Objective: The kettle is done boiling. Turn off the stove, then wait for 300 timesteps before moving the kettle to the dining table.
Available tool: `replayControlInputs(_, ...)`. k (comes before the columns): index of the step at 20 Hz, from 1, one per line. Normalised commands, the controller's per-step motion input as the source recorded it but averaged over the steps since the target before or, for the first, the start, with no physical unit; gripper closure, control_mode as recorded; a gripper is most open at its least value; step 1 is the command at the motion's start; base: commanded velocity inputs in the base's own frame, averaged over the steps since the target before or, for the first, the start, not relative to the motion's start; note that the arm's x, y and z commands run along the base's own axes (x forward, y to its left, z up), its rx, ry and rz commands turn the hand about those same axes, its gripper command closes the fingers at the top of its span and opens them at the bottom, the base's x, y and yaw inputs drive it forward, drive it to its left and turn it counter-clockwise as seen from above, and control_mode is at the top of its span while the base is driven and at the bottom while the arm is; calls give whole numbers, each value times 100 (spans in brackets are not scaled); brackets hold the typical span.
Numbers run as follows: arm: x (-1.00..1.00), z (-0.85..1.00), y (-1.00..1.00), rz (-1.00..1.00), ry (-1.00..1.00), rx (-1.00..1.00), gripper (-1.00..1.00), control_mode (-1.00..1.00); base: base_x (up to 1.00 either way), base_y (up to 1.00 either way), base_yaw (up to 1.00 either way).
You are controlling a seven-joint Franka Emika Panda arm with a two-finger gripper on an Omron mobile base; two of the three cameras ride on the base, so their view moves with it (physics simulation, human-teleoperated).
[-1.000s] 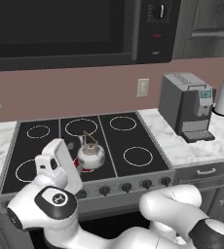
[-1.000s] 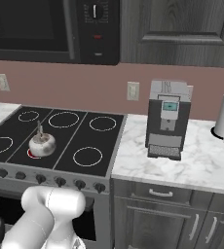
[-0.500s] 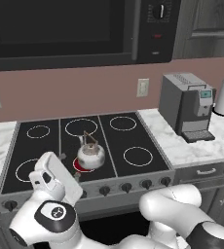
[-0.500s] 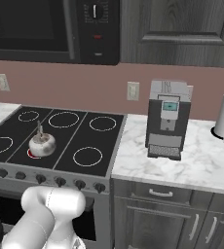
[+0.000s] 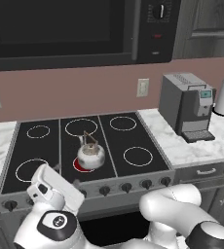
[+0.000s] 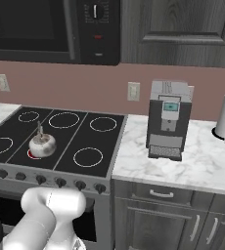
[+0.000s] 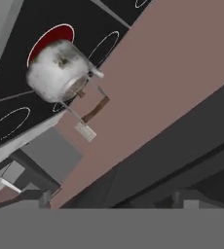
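The kettle point(image 5: 90, 154) sits on the front middle burner of the stove point(image 5: 133, 141), whose ring glows red beneath it, so the heat looks to be on and the knob row point(image 5: 126, 186) along the front is likely the first target. From the right base view the kettle point(image 6: 41, 144) stands well apart from the coffee machine point(image 6: 168, 119) on the counter point(image 6: 202, 163). In the hand view the tool point(image 7: 111, 199) is spread wide with nothing in it, tilted toward the kettle point(image 7: 57, 74) from low and in front.
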Motion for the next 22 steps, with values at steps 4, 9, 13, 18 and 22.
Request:
replayControlInputs(4,0,-32,2,4,4,-14,-100,-100,0,0,0)
replayControlInputs(9,0,-27,0,2,2,-13,-100,-100,0,0,0)
replayControlInputs(13,0,-26,0,2,2,-12,-100,-100,0,0,0)
replayControlInputs(18,0,-27,4,1,3,-13,-100,-100,0,0,0)
replayControlInputs(22,1,-28,4,1,5,-12,-100,-100,0,0,0)
